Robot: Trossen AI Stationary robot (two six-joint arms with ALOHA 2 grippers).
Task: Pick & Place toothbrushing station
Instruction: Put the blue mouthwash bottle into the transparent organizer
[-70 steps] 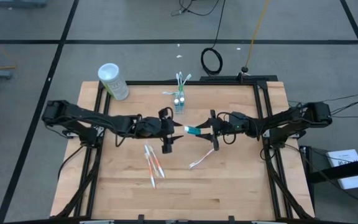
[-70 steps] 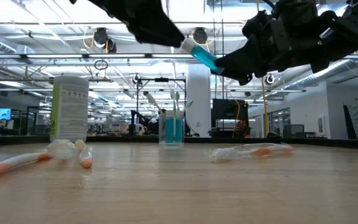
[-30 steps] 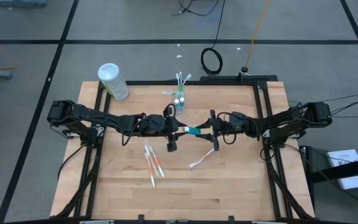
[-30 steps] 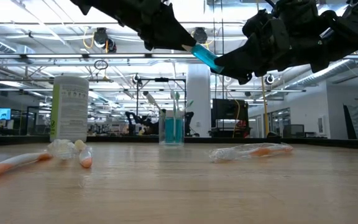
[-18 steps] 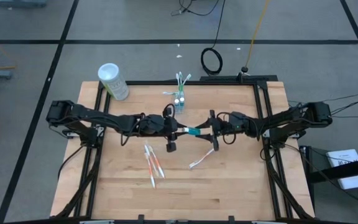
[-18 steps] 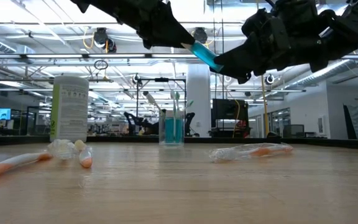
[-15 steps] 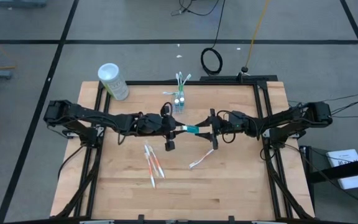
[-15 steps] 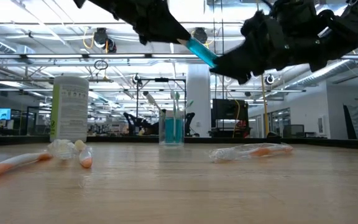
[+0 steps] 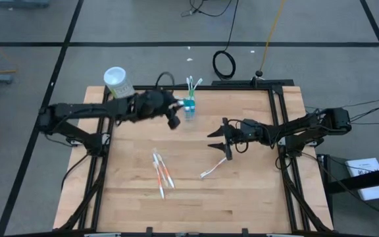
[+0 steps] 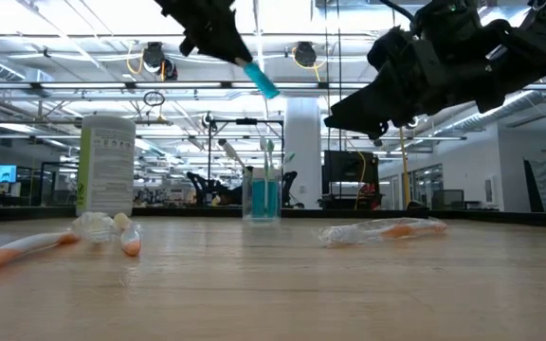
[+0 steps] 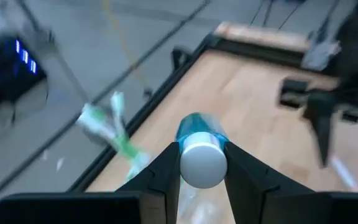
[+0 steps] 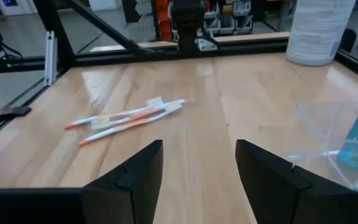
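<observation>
The left arm reaches toward the worktop's far edge, its claw (image 9: 174, 113) raised and clamped on something. The right arm extends inward, its claw (image 9: 217, 139) spread open and empty above mid-worktop.

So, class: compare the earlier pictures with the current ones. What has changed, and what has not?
The toothpaste tube passed from the right gripper, now open at mid-table, to the left gripper, which carried it toward the clear cup. The toothbrushes on the table and the white canister stayed put.

High view straight down, low view level at table (image 9: 242, 197) height, both sharing cup (image 10: 263, 197)
</observation>
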